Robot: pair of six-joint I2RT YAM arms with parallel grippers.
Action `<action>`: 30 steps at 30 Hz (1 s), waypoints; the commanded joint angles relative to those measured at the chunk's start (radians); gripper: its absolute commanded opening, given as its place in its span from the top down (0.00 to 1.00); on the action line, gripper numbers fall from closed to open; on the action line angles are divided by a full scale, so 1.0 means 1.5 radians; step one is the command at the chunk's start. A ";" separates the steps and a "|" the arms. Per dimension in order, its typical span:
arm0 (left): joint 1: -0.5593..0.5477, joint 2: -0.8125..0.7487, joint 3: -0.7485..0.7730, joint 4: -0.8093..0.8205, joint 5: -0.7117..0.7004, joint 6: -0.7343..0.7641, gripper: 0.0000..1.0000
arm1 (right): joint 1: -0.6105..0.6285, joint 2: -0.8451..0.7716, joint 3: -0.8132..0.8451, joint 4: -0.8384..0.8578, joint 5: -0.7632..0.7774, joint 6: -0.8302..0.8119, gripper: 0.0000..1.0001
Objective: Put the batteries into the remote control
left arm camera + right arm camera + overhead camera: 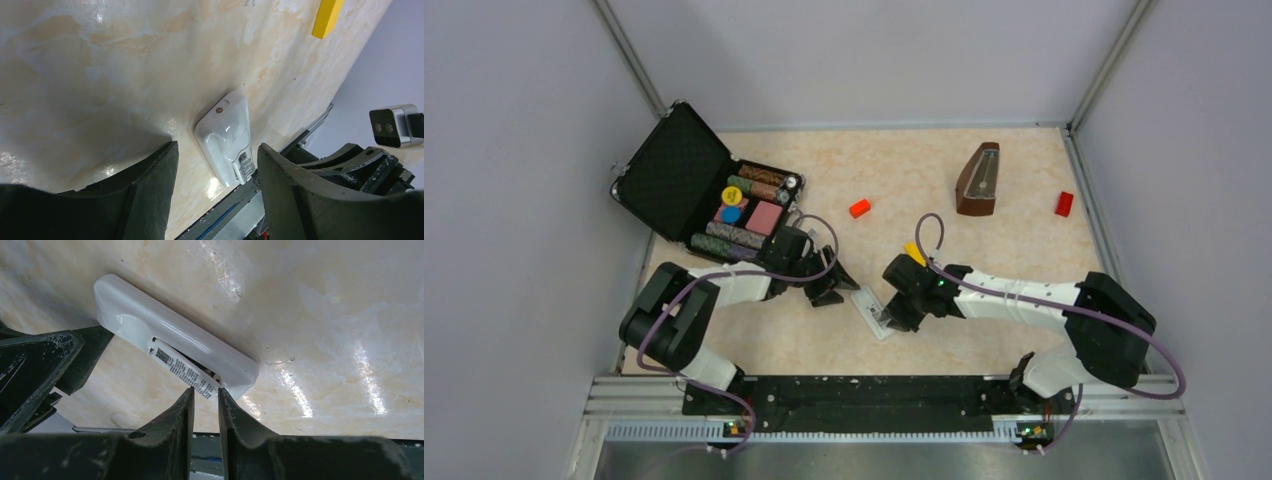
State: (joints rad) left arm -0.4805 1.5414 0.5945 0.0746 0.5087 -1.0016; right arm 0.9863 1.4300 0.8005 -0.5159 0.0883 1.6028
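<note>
The white remote control (871, 312) lies back up on the table between my two grippers. In the right wrist view its body (150, 320) has a dark back recess, and a slim battery (182, 367) with a pale printed wrap lies slanted in it. My right gripper (205, 390) has its jaws a narrow gap apart, the tips on either side of that battery's near end. Whether they pinch it is unclear. My left gripper (217, 146) is open, low over the remote's (225, 135) other end (834, 285), touching nothing.
An open black case (669, 170) with poker chips stands at the back left. A red block (859, 208) and a yellow block (914, 252) lie behind the remote. A brown metronome (979, 180) and another red block (1064, 203) are far right. The table's front rail (874, 385) is close.
</note>
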 commanded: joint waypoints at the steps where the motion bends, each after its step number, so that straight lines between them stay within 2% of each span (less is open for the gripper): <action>1: -0.003 0.011 0.010 0.005 -0.022 0.005 0.35 | 0.010 0.010 0.018 0.017 -0.003 0.013 0.78; 14: -0.003 0.011 0.011 -0.001 -0.024 0.010 0.35 | 0.014 0.012 0.026 0.009 0.010 0.015 0.82; 21: -0.004 0.010 0.014 -0.010 -0.034 0.016 0.35 | 0.017 -0.010 0.071 -0.045 0.047 -0.002 0.69; 30: -0.002 0.006 0.019 -0.021 -0.053 0.024 0.35 | 0.036 -0.014 0.056 -0.044 0.034 0.027 0.64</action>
State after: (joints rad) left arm -0.4816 1.5429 0.6060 0.0669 0.4889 -0.9958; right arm 1.0187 1.4399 0.8722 -0.5694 0.1299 1.6169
